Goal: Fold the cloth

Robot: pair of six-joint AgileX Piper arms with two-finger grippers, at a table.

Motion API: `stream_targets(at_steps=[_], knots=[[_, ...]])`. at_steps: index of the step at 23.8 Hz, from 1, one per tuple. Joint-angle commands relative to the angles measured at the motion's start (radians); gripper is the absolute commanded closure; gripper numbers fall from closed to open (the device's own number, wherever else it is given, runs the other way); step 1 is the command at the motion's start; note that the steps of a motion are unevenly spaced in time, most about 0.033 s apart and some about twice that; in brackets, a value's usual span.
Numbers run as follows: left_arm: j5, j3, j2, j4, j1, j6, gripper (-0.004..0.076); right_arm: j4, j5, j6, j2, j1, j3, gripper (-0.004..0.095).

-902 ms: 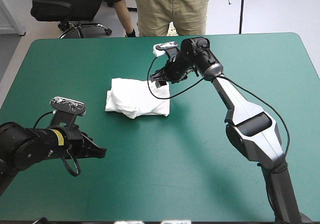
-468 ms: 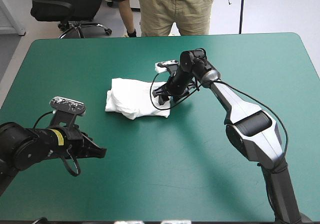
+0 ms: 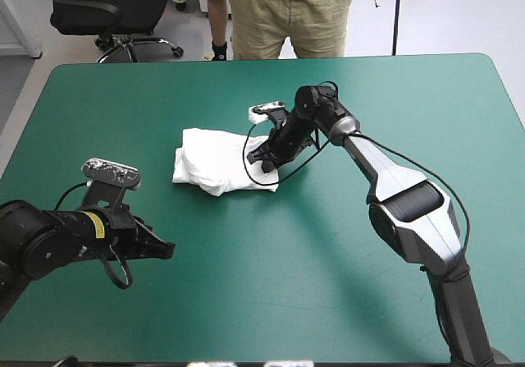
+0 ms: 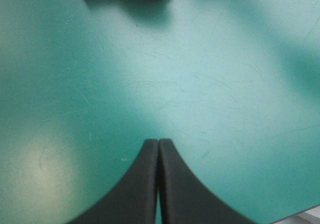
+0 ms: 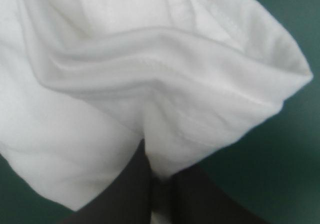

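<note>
White T-shirt [image 3: 220,160] lay as a folded bundle on the teal-green table [image 3: 344,293], left of centre and a bit toward the far side. It was roughly rectangular and lumpy, with a thicker rolled edge along its near side.

Right gripper [image 3: 264,158] was down at the bundle's right edge, touching it, with the arm reaching in from the right and bent over the cloth. In the right wrist view its black fingers [image 5: 130,194] were pressed almost together with a strip of white cloth pinched between them. Stitched hems and soft folds filled most of the view ahead. A rounded corner of the cloth stuck out to one side over bare cover.

Left gripper [image 3: 164,250] sat high over the cover near the table's near-left part, well apart from the T-shirt and pointing toward the right. In the left wrist view its two fingers [image 4: 142,184] were pressed together into one pointed arch with nothing between them. Ahead of it was bare cover, with only the bundle's edge showing far ahead.
</note>
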Motion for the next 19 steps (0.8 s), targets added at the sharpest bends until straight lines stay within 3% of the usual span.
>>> stream_targets(at_steps=[1,4,8,11,14,19], knots=[[-0.016,-0.024,-0.011,-0.002,-0.002,-0.012,0.0741,0.021,-0.077,-0.092,-0.053,-0.004,-0.017,0.0925],[0.007,-0.024,-0.011,-0.005,-0.002,-0.012,0.0741,-0.045,-0.142,-0.137,-0.053,-0.004,-0.017,0.0925],[0.007,-0.024,-0.011,-0.005,-0.002,-0.032,0.0741,-0.236,-0.052,-0.094,-0.061,-0.006,-0.017,0.0924],[0.007,-0.024,-0.011,-0.005,-0.002,-0.053,0.0741,-0.256,-0.077,-0.045,-0.097,-0.018,0.013,0.0924],[0.007,-0.024,-0.011,-0.005,-0.002,-0.064,0.0741,-0.302,-0.125,-0.021,-0.167,-0.029,0.105,0.0924],[0.003,-0.024,-0.011,-0.01,-0.002,-0.064,0.0741,-0.494,-0.218,0.073,-0.33,-0.071,0.385,0.0924]])
